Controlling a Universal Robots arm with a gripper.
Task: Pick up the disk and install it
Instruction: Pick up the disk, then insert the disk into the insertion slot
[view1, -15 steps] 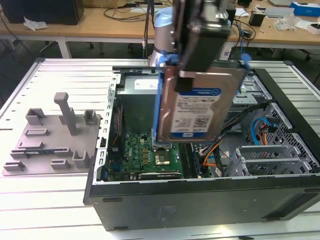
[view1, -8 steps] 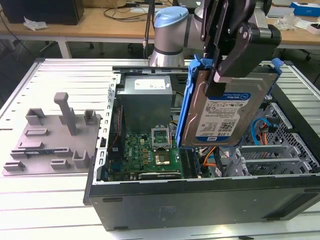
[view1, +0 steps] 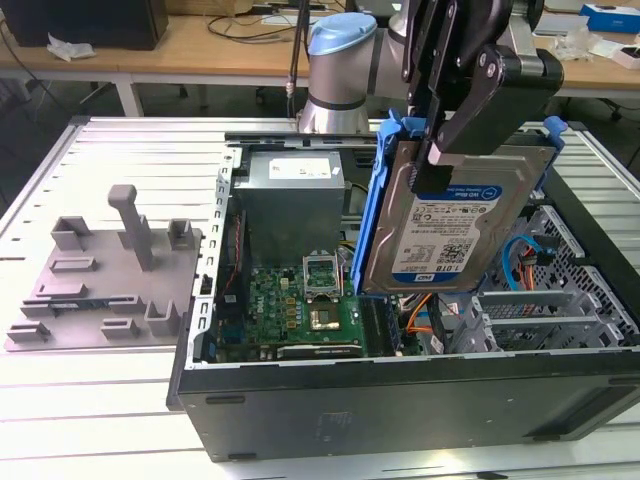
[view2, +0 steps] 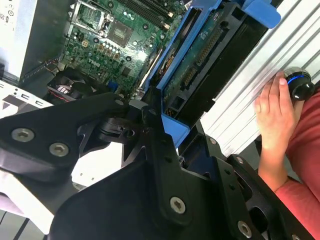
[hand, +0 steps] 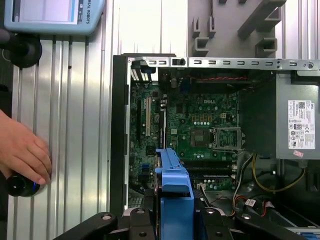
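Note:
The disk (view1: 452, 225), a silver hard drive with a blue-and-white label and blue carrier rails, hangs upright over the open computer case (view1: 400, 400). My gripper (view1: 436, 152) is shut on its upper edge; one black finger lies across the labelled face and the other is behind the disk. In the first wrist view the disk's blue rail (hand: 174, 187) shows edge-on between the black fingers (hand: 134, 221), above the motherboard. In the second wrist view the disk (view2: 210, 55) shows its dark underside and blue rail, with my gripper (view2: 159, 122) clamped on it.
Inside the case lie a green motherboard (view1: 300, 300), a grey power supply box (view1: 290, 195) and drive bays with cables (view1: 540, 270). A grey fixture plate (view1: 105, 270) lies at the exterior view's left. A person's hand (hand: 22, 152) rests on a knob beside the case.

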